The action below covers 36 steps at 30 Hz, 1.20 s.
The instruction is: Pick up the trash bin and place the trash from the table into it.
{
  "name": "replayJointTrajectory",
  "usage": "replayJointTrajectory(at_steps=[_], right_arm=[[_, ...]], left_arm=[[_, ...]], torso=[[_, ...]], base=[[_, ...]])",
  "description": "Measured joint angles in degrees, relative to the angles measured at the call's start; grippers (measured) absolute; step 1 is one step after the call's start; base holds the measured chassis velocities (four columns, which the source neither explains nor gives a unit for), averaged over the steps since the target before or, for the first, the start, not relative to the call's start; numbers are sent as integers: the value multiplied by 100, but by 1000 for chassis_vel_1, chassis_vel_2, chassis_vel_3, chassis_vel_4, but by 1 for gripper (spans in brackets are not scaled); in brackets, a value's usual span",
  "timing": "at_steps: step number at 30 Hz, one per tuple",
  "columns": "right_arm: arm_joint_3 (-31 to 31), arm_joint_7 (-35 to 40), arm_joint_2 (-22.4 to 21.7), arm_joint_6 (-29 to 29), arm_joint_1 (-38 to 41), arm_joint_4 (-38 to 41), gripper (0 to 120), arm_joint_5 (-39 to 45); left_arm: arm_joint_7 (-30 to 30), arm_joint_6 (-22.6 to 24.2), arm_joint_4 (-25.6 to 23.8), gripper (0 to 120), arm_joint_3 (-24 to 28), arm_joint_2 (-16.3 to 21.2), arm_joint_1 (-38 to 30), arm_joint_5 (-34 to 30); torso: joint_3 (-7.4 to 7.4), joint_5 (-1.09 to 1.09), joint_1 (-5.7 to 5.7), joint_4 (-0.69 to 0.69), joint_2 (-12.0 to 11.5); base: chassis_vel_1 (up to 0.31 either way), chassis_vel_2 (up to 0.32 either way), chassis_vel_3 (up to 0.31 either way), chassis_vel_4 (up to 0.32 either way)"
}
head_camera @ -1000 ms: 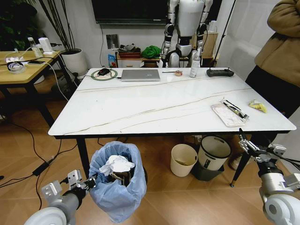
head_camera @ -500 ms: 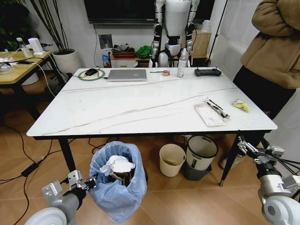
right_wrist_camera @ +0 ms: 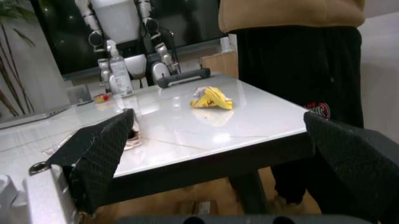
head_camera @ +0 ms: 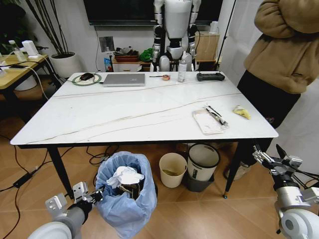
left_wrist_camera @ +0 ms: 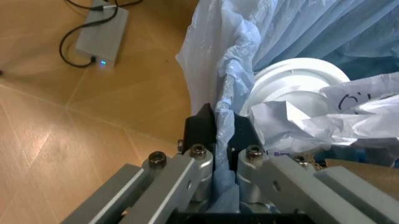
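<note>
Up close, left gripper (left_wrist_camera: 223,128) jaws pinching the blue bag rim of the trash bin (head_camera: 125,191), right gripper (right_wrist_camera: 218,154) jaws wide open low beside the counter (head_camera: 124,112), yellow wrapper (right_wrist_camera: 211,98) and clear package (head_camera: 208,119) on top, whole head view shifted left since before.

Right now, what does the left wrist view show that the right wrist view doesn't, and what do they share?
The left wrist view has the left gripper shut on the light-blue bag rim of the trash bin, crumpled white paper inside it, and a grey power adapter on the floor. The right wrist view has the open right gripper, the marble table, a yellow wrapper, a bottle and a person's dark trousers. Both share the wooden floor.
</note>
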Motion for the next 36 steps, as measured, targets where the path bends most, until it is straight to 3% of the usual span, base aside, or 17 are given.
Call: replayJointTrajectory(at_steps=[11,17,24,36], right_arm=[[-146,-75,-90,24,123,143,100,-163],[-506,-118,-574,-182,307,424,100,-312],[-1646,269,-1305,-616,1057,568,100,-851],[-3292,713,-1970,-1835,2528,207,100,-1249]], left_arm=[[21,-10,-77,0,-18,-56,112,53],[20,-15,-129,0,-62,-83,177,84],[20,-22,-216,0,-178,-97,311,119],[38,-62,-329,0,-357,-84,467,189]], torso=[[0,0,0,-1,0],[0,-2,0,1,0],[0,1,0,1,0],[0,-2,0,2,0]], base=[[-95,-105,97,101],[0,0,0,0],[0,0,0,0],[0,0,0,0]])
